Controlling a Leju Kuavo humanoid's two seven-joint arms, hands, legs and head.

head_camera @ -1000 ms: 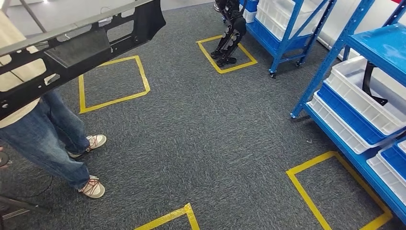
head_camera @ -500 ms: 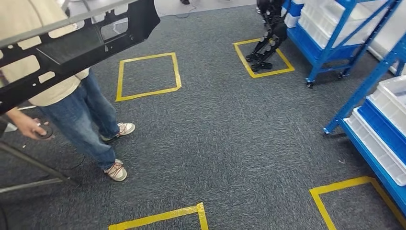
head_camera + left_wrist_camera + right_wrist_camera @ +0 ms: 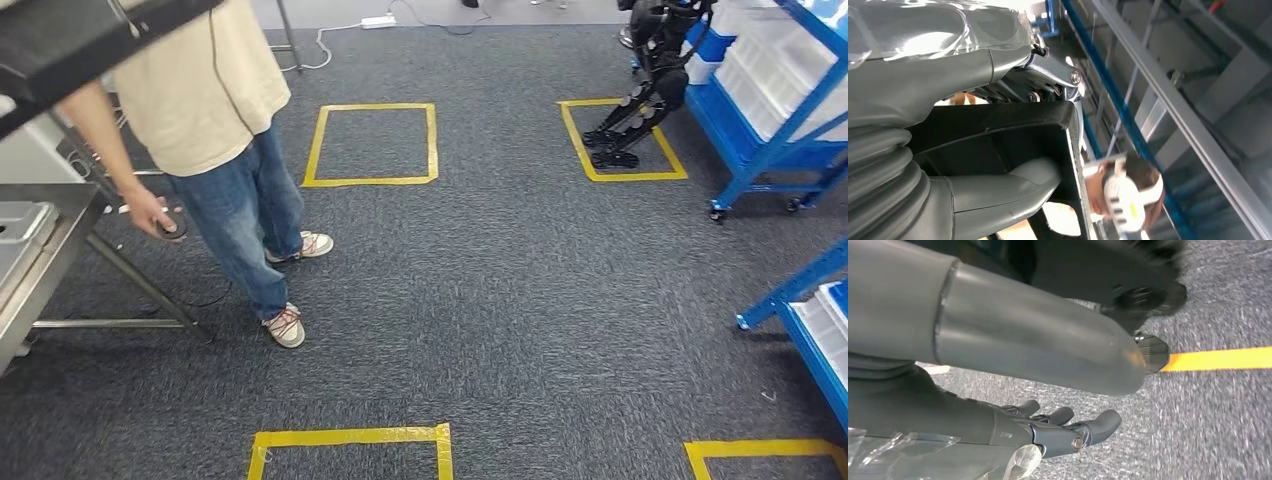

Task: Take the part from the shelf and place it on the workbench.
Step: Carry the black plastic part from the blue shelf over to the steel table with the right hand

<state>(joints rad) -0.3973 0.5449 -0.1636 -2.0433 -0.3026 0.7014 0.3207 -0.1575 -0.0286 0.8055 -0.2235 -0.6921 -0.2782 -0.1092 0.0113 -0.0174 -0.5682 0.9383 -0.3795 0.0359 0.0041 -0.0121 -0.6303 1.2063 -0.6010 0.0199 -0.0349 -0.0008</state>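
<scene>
Much open carpet (image 3: 520, 290) beside person (image 3: 215, 120)

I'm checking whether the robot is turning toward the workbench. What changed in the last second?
The whole head view swung left, so the camera turned: the blue shelves slid toward the right edge, and a grey metal workbench came in at the left. The left hand still grips the long black plastic part.

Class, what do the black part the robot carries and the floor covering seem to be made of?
Black part: probably moulded plastic, matte, with thin ribbed walls and cut-out openings, held by the left hand.
Floor: looks like short-pile grey carpet, speckled and fibrous, marked with glossy yellow tape.
</scene>
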